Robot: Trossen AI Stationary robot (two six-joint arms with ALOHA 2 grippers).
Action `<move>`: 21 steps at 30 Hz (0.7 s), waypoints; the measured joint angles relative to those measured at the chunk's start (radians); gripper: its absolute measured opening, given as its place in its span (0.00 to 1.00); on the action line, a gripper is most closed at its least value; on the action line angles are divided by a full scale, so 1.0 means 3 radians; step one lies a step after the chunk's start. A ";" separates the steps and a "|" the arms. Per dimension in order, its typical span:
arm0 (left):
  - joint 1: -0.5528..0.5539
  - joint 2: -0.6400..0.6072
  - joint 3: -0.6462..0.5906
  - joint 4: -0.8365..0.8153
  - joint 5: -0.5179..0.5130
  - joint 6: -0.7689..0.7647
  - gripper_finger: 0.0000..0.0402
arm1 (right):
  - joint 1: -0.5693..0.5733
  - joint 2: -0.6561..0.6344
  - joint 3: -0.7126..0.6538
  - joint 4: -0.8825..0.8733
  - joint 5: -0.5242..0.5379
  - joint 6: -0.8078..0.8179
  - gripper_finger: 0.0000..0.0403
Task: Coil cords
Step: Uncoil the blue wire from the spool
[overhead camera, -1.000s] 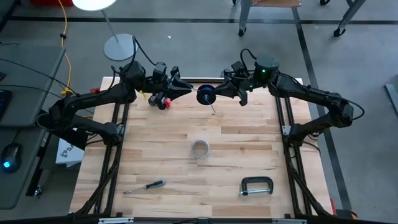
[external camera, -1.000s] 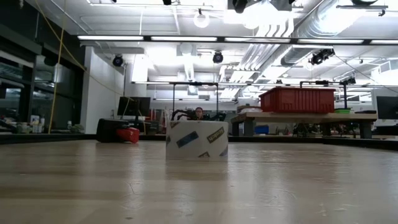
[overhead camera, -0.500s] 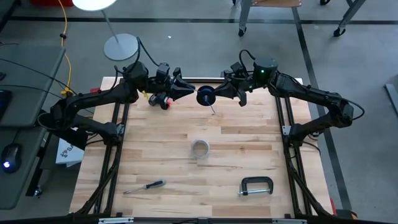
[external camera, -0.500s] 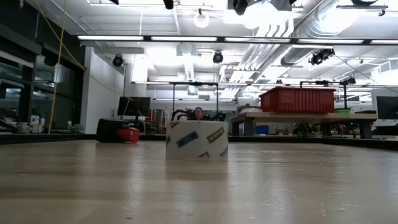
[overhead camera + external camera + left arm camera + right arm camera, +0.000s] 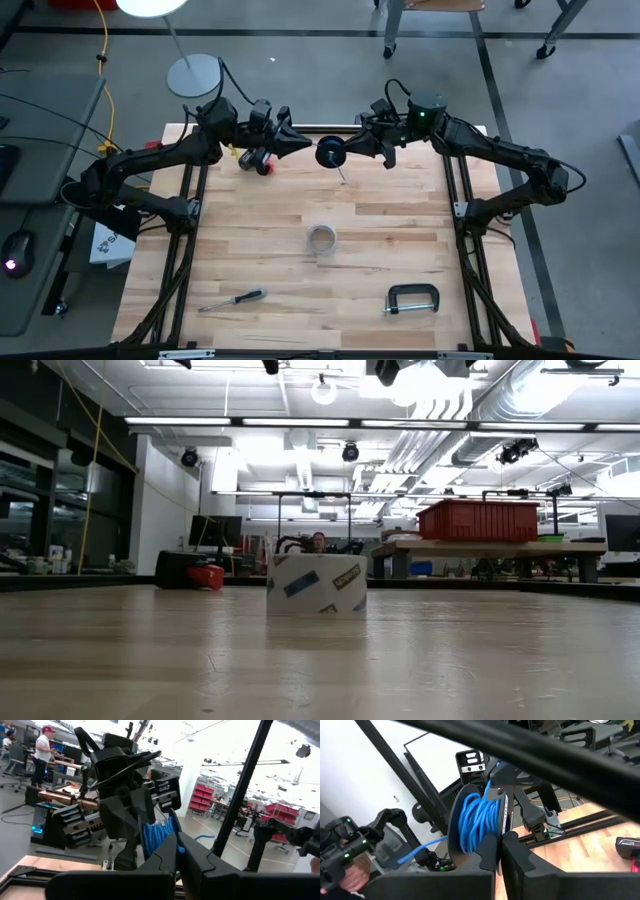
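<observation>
High view: I see both arms meeting over the table's far edge, the spool (image 5: pixel 331 152) of blue cord (image 5: pixel 472 822) between them. Left wrist: left gripper (image 5: pixel 177 851) pinched together on the cord. Right wrist: right gripper (image 5: pixel 498 851) clamped on the spool's rim.

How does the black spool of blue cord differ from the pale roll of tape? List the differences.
The black spool wound with blue cord is held by the right pincer near the table's far edge; the pale roll of tape rests mid-table, untouched. The spool is dark with blue windings; the roll is whitish. Both are round.
</observation>
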 joint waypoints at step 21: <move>0.0134 -0.0008 0.0165 0.0005 0.0097 -0.0346 0.00 | 0.0024 -0.0021 0.0000 -0.0021 0.0253 -0.0341 0.48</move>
